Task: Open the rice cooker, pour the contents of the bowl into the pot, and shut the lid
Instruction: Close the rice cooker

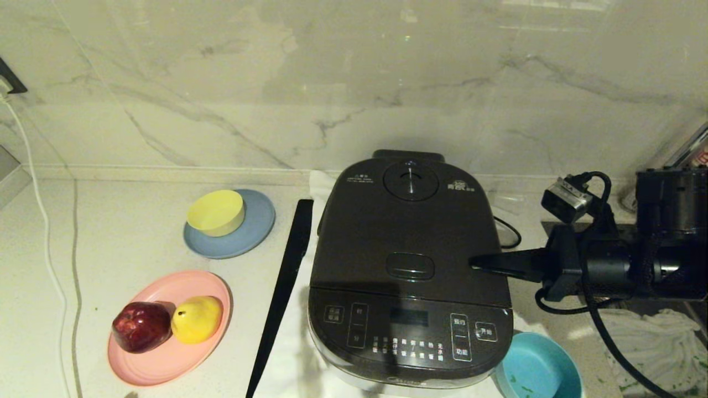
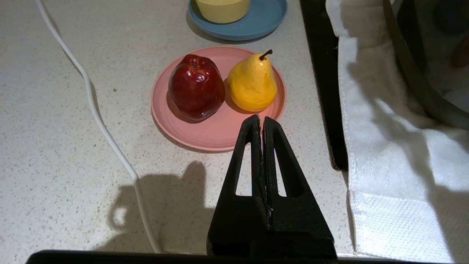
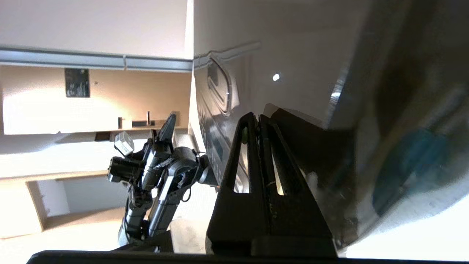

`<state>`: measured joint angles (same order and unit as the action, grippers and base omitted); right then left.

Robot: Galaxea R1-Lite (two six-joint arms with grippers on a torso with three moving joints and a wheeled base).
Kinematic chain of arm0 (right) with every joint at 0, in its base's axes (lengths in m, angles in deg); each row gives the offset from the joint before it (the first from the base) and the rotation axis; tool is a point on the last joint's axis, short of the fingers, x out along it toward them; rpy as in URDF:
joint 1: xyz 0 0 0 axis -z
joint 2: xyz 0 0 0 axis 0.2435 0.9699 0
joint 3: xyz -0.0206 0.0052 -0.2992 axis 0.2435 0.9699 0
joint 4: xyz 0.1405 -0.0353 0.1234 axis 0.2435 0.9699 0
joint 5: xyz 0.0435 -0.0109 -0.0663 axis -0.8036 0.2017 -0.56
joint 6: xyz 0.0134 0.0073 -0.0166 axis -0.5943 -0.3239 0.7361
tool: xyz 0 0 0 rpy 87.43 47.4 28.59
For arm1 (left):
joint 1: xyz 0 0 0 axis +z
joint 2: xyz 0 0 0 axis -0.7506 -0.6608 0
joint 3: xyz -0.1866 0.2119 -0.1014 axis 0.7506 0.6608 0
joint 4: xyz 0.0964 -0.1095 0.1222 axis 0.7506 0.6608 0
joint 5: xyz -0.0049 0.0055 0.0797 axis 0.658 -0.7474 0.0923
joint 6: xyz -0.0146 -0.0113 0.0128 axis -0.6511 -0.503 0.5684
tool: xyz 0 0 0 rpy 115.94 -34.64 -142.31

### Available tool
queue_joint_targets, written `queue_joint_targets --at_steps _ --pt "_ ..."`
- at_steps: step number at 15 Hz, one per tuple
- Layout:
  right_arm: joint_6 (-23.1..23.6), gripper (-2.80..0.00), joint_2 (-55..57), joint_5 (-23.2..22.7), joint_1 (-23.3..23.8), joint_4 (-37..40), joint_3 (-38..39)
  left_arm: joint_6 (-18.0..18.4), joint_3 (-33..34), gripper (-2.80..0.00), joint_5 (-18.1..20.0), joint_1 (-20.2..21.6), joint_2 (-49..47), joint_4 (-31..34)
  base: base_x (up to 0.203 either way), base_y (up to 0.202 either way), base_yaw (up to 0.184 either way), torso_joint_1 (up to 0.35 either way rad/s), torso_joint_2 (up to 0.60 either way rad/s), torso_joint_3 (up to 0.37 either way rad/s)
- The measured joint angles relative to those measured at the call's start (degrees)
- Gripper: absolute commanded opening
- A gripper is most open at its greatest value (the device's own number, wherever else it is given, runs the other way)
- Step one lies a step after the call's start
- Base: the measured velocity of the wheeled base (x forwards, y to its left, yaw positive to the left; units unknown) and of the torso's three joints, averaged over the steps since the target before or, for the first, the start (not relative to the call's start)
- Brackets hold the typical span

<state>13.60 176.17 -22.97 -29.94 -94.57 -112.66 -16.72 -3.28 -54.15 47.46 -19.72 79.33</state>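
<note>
At the right edge of the closed cooker top, the right gripper (image 1: 477, 262) lies level with its black fingers pressed together and nothing between them, its tip over the lid's right side, just right of the oblong release button (image 1: 410, 266); whether it touches the surface cannot be told. Beneath it, the lid (image 1: 409, 232), a dark hinged top with a round steam vent (image 1: 411, 181) near the back, sits shut on the rice cooker (image 1: 409, 331), a large dark grey-black rounded-square appliance whose front panel carries white-labelled buttons. Just beside the cooker's front right corner stands the bowl (image 1: 539, 370), a small teal-blue round plastic one, with a few bits of the contents (image 1: 525, 388), bright green flakes, clinging inside. A white cloth (image 1: 287, 365) lies under the cooker, and a crumpled white towel (image 1: 658, 337) lies to the right of the bowl. Over on the left side of the speckled pale counter (image 1: 110, 232), the left gripper (image 2: 261, 123) hangs with its fingers shut and empty, near a pink round plate (image 1: 166, 365) bearing a red apple (image 1: 141, 326) and a yellow pear (image 1: 197, 319). Behind that plate, a yellow bowl (image 1: 216, 211) rests on a grey-blue plate (image 1: 249, 237).
</note>
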Motion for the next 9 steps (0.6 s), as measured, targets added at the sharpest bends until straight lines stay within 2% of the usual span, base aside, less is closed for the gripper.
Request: queue_joint_targets --at_steps 3,9 --pt "3.1 -2.80 2.1 0.1 -0.1 -0.4 0.9 0.0 0.0 -2.80 0.0 0.0 0.0 0.0 0.000 0.000 0.000 0.000 0.00 0.000" --pt "1.5 -2.80 -4.6 1.3 0.0 2.0 0.2 0.0 0.0 -2.80 0.0 0.0 0.0 0.0 0.000 0.000 0.000 0.000 0.00 0.000"
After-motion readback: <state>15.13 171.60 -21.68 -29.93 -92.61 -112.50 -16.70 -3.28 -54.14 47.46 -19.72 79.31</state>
